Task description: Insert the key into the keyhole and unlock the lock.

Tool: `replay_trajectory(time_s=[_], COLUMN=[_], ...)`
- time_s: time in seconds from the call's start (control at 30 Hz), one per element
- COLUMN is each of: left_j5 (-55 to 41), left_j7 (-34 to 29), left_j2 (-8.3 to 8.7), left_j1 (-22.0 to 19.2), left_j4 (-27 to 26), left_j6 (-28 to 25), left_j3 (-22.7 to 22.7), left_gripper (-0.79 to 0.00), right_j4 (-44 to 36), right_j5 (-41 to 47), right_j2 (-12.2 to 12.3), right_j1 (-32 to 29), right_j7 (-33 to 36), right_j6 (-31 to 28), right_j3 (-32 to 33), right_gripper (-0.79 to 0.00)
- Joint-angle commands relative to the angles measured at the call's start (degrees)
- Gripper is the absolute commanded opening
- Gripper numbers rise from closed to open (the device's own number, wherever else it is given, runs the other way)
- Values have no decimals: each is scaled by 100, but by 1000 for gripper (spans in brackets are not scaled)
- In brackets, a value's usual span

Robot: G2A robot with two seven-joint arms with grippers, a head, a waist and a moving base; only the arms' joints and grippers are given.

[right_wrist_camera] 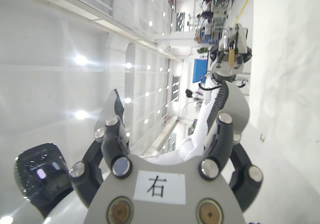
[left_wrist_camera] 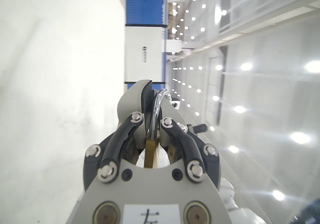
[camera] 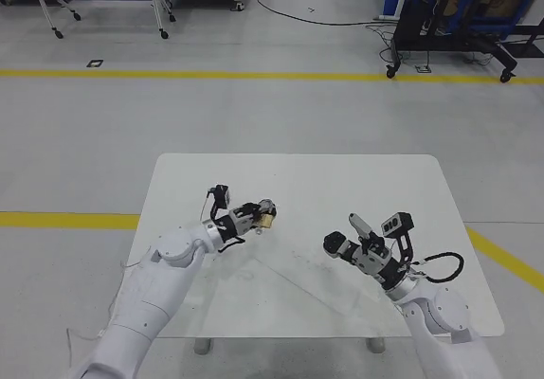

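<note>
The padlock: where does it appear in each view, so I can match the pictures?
Top view: padlock in the left gripper, above the table.
Left wrist view: shackle clamped between the near fingers.
Right wrist view: brass body farther off, in that same gripper.
Shared landmark: the left gripper holding it.

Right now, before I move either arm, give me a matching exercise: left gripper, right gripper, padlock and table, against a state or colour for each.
Things:
1. left gripper
2. right gripper
3. padlock
4. table

States or colours:
A. open, holding nothing
B. brass body, silver shackle
C. white top
D. shut on the padlock

Pairs: 1-D, 2-A, 3-B, 4-C.
</note>
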Motion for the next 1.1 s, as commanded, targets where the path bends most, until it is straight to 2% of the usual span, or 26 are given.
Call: replay_trajectory(time_s=[0.0, 0.07, 0.23, 0.4, 0.43, 0.47, 0.5, 0.67, 0.77, 0.83, 0.97, 1.07], left_j5=[854, 1239, 1782, 2031, 2012, 1996, 1996, 1853, 1834, 1951, 2367, 2760], left_j7=[309, 434, 204, -182, -242, -288, -308, -383, -294, -199, -40, -110], left_j2=[-34, -87, -278, -500, -533, -558, -577, -538, -399, -260, 96, 343], left_j1=[-139, -314, -833, -1225, -1257, -1289, -1310, -1197, -941, -654, 264, 1045], left_j4=[-71, -73, 264, 682, 741, 786, 807, 586, 113, -477, -2417, -3891], left_j6=[542, 943, 1648, 1869, 1861, 1876, 1883, 1907, 1902, 1869, 2086, 2369], left_j3=[333, 587, 1241, 1802, 1856, 1892, 1916, 1749, 1423, 1130, 223, -637], left_gripper=[-785, -785, -785, -785, -702, -256, 0, 0, 0, 0, 0, 0], right_j4=[84, 84, 84, 84, 84, 84, 84, 84, 84, 82, -123, -348], right_j5=[104, 104, 104, 104, 104, 104, 104, 104, 104, 106, -3, 115], right_j2=[-2, -2, -2, -2, -2, -2, -2, -2, -2, -3, 8, 29], right_j1=[103, 103, 103, 103, 103, 103, 103, 103, 103, 106, 38, -186], right_j7=[48, 48, 48, 48, 48, 48, 48, 48, 48, 22, -291, -399], right_j6=[22, 22, 22, 22, 22, 22, 22, 22, 22, 24, -309, -890], right_j3=[-59, -59, -59, -59, -59, -59, -59, -59, -59, -61, 82, 480], right_gripper=[0, 0, 0, 0, 0, 0, 0, 0, 0, 0, 0, 0])
